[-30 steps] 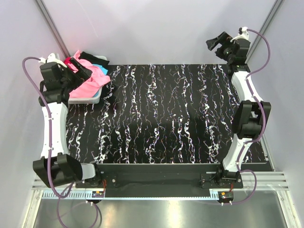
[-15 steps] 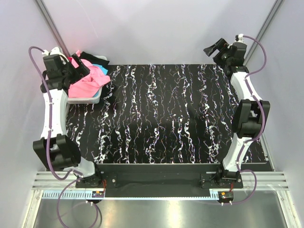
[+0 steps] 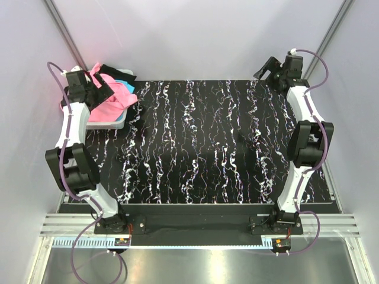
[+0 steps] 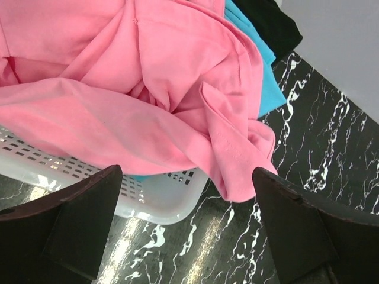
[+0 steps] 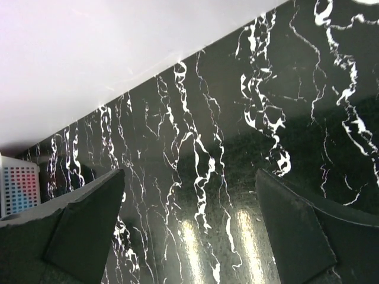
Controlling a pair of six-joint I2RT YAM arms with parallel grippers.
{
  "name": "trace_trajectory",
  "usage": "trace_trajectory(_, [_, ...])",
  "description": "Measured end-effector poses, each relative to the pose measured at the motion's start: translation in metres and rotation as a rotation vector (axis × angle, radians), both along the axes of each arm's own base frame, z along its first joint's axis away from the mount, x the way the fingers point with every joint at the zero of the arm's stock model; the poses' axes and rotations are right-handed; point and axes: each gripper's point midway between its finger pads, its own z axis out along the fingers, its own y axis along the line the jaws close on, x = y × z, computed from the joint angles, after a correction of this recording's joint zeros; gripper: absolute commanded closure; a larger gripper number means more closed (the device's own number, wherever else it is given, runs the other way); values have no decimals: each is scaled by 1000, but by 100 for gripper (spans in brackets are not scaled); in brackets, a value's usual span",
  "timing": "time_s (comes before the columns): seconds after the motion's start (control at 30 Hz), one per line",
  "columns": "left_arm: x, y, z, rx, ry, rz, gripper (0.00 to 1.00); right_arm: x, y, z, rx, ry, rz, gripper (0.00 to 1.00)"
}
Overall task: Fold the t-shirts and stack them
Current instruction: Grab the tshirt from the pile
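Left gripper point(image 4: 185, 174): jaws wide, empty, over pink t-shirt point(image 4: 148, 100) spilling from white basket point(image 4: 160, 204), far left. Turquoise t-shirt point(image 4: 260, 53) and black t-shirt point(image 4: 272, 23) lie beneath. Right gripper point(image 5: 189, 177): wide, far right. Risk: pinch catches several layers or the rim, dragging the basket.

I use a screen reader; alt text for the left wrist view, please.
A crumpled pink t-shirt spills over the rim of a white basket, with a turquoise shirt and a black shirt behind it. The left gripper hovers above with open jaws; the table is black marbled.
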Motion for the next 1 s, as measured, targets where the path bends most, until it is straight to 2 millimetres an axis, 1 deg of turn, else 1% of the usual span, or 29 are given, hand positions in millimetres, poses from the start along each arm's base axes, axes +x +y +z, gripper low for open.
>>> trace_trajectory(0.13, [4, 0, 2, -21, -14, 18, 1, 5, -8, 12, -13, 40, -32, 0])
trace_trajectory(0.2, [7, -1, 8, -30, -34, 16, 1, 11, -15, 28, -19, 37, -52, 0])
trace_trajectory(0.23, [9, -2, 11, -36, -46, 10, 1, 10, -20, 37, -27, 33, -60, 0])
trace_trajectory(0.27, [10, -4, 14, -41, -56, 0, 1, 9, -26, 42, -42, 30, -75, 0])
trace_trajectory(0.33, [12, -8, 17, -54, -73, -24, 1, 4, -46, 56, -96, 13, -142, 0])
trace_trajectory(0.37, [14, -9, 19, -59, -82, -33, 1, -1, -54, 58, -118, 16, -179, 0])
trace_trajectory(0.43, [15, -11, 21, -69, -109, -39, 1, -12, -66, 57, -142, 31, -217, 0])
trace_trajectory(0.53, [7, -10, 16, -118, -143, -42, 1, -26, -73, 46, -149, 66, -228, 0])
trace_trajectory(0.67, [-3, 13, 5, -170, -149, 22, 1, -44, -74, 18, -158, 141, -246, 0])
trace_trajectory(0.73, [-6, 27, 5, -172, -151, 54, 1, -49, -77, 12, -169, 159, -261, 0])
trace_trajectory(0.8, [-7, 31, 8, -168, -160, 62, 1, -51, -80, 15, -178, 155, -275, 0])
trace_trajectory(1.0, [-9, 25, 18, -158, -182, 47, 1, -52, -79, 47, -178, 75, -280, 0])
